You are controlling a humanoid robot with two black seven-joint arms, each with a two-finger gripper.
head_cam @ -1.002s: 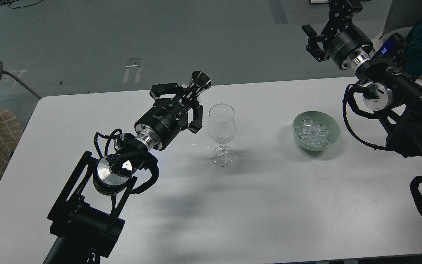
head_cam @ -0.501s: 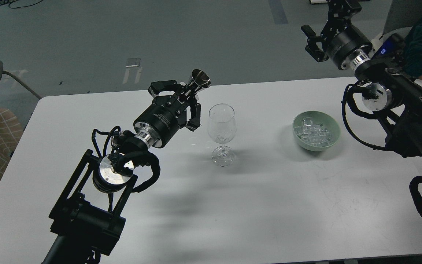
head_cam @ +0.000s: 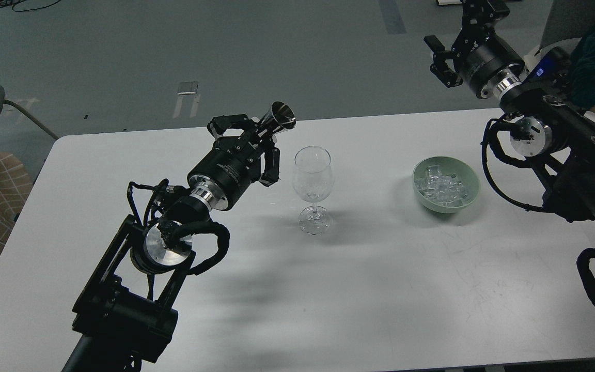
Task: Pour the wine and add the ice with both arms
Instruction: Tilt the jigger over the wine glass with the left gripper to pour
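The white table (head_cam: 380,289) carried a clear stemmed glass (head_cam: 313,181) near its middle, upright, and a pale green bowl (head_cam: 470,178) well to the right of it. The ice (head_cam: 442,188) lay heaped inside the bowl as clear cubes; none was seen elsewhere on the table.

The left arm (head_cam: 173,232) came in from the lower left and reached up toward the glass. Its left gripper (head_cam: 259,142) was closed on a small metal measuring cup (head_cam: 281,115), held tilted with the flared mouth pointing up and to the right, above and just to the left of the glass rim. The cup did not touch the glass. Whether it held any liquid could not be told.

The right arm (head_cam: 550,139) came in from the right edge and rose past the far table edge. Its right gripper (head_cam: 455,41) hung over the floor beyond the table, fingers spread apart and holding nothing, well apart from the bowl.
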